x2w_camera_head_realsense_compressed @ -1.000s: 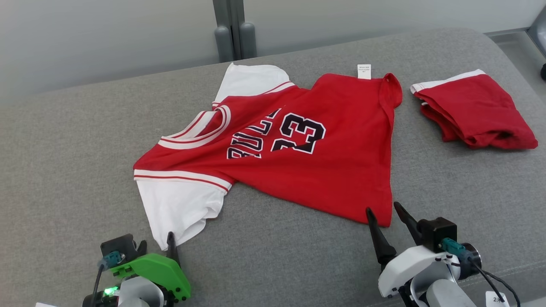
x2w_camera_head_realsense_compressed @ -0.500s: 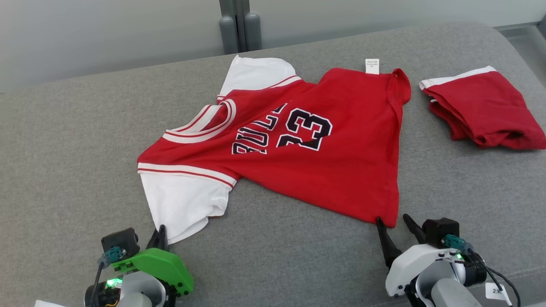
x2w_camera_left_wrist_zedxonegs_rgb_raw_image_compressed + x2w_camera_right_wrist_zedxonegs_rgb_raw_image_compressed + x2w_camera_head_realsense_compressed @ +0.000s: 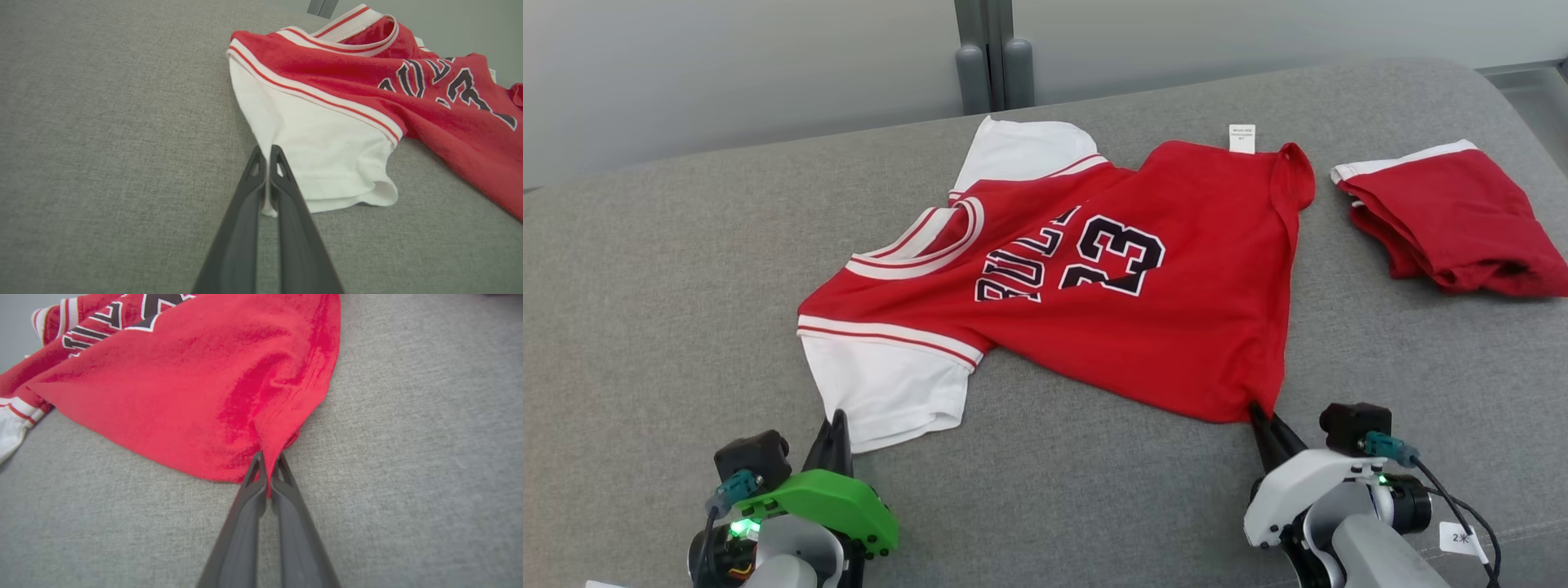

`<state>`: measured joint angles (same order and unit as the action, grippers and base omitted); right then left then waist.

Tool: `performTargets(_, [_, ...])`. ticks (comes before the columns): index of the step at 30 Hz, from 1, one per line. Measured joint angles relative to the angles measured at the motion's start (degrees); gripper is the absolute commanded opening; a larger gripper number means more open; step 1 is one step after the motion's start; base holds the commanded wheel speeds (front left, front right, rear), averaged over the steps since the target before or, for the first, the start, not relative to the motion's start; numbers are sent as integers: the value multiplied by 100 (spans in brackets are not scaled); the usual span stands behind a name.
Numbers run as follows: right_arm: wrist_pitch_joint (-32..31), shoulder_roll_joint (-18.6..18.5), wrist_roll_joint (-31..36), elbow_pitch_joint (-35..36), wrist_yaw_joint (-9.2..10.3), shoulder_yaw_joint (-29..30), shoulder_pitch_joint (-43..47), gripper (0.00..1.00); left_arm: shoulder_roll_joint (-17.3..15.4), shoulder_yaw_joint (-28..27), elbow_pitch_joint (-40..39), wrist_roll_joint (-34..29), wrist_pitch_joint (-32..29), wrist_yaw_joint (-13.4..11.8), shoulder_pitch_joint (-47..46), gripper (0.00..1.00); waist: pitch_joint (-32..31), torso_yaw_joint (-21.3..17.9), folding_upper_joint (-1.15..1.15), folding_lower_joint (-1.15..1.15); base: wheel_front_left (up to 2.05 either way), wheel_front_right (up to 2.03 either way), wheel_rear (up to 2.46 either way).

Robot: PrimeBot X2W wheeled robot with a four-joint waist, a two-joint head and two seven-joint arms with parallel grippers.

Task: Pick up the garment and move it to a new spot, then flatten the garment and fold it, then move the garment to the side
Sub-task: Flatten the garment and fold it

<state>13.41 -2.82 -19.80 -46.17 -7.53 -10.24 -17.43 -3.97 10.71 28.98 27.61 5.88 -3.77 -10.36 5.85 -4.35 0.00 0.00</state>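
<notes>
While left gripper [image 3: 838, 420] pinches white sleeve [image 3: 894, 392] lower left, right gripper [image 3: 1255, 411] pinches jersey [image 3: 1160, 343] hem lower right, grips tiny, cloth might slip on lift

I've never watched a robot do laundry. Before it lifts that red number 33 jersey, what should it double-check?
1. The left end effector is closed on the jersey at its white sleeve: ok.
2. The right end effector is closed on the red hem corner: ok.
3. Both fabric layers are caught in each pinch: cannot tell.
4. The folded red garment lies apart from the jersey: ok.
5. The jersey lies flat: not ok; the far hem edge is curled over.
6. There is bare grey cushion for a new spot: ok.
</notes>
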Motion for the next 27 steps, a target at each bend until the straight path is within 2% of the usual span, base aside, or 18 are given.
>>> performTargets(5, [129,2,-177,415,0,32,-167,0,-24,-14,-434,45,156,101,-36,0,-124,-57,0,0,0,0,0])
performTargets(9, [152,3,-16,1171,0,344,-233,0,-110,-80,-1100,52,225,121,-148,0,-271,-112,0,0,0,0,0])
performTargets(16, [124,-3,534,2941,0,958,-221,0,-444,-222,-2792,-3,37,44,-408,0,-591,-197,0,0,0,0,0])
performTargets(22, [-354,-48,697,4848,0,1247,-144,0,-821,-279,-4414,-266,-430,-79,-853,0,-809,-278,0,0,0,0,0])
performTargets(27, [-815,-194,780,6205,0,1441,-138,0,-1176,-257,-5383,-509,-912,-71,-1507,0,-890,-363,0,0,0,0,0])
